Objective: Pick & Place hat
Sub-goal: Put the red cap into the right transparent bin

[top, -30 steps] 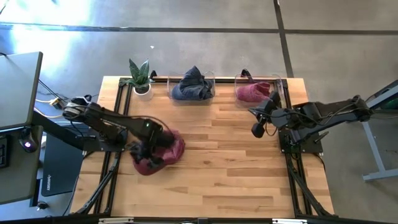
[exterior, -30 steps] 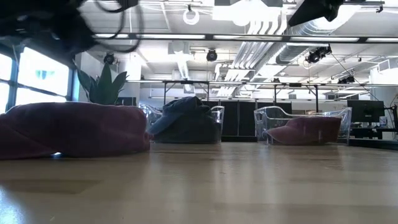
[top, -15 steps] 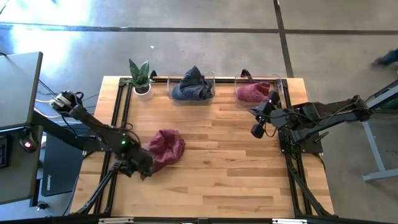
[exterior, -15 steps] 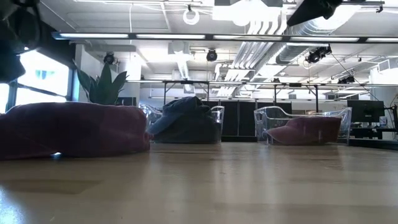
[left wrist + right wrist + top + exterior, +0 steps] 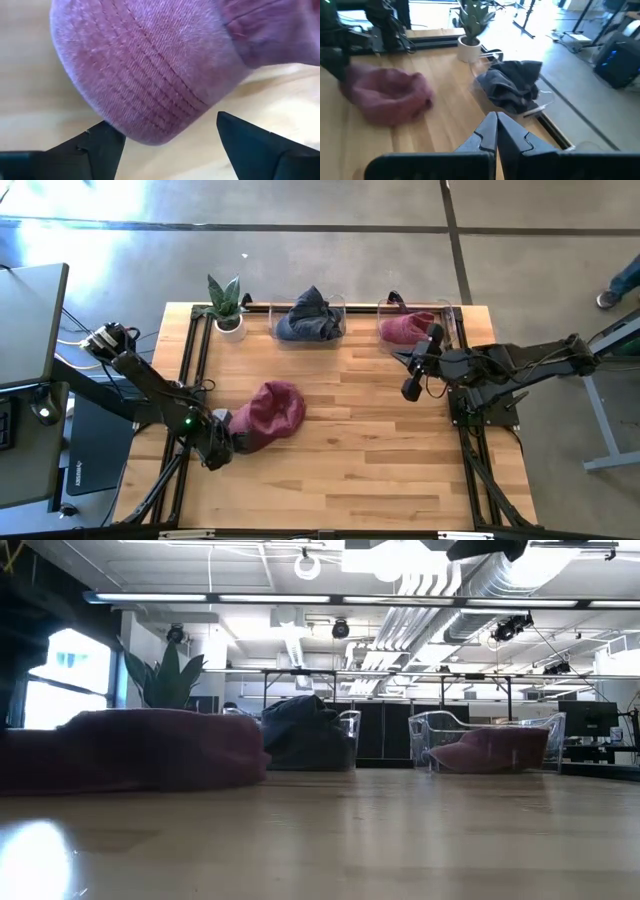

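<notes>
A maroon hat point(image 5: 272, 410) lies on the wooden table's left half, also seen in the low view point(image 5: 130, 750), the right wrist view point(image 5: 390, 95) and, up close, the left wrist view point(image 5: 150, 65). My left gripper point(image 5: 222, 443) is low at the hat's near-left side. It is open point(image 5: 164, 122), with one finger on each side of the stitched brim. My right gripper point(image 5: 408, 390) hangs shut point(image 5: 496, 117) above the table's right part, away from the hat. My left gripper points steeply down at the hat from the table's near-left side. Its open fingers straddle the rounded end of the stitched brim point(image 5: 145, 132). One fingertip point(image 5: 107, 135) meets the brim's edge, and the other point(image 5: 225, 122) stands apart. The hat lies flat on the table.
Along the far edge stand a potted plant point(image 5: 226, 305), a clear bin point(image 5: 342, 308) holding a dark blue hat point(image 5: 308, 320) and a clear bin point(image 5: 385, 308) holding a pink-maroon hat point(image 5: 410, 328). Bare wood lies in the table's middle and near half.
My left gripper moved off the top of the hat toward the table's near-left corner and dropped low. It then came in at the hat's near-left edge. The hat spread out and slid a little toward the right and far side. The right arm barely moved.
</notes>
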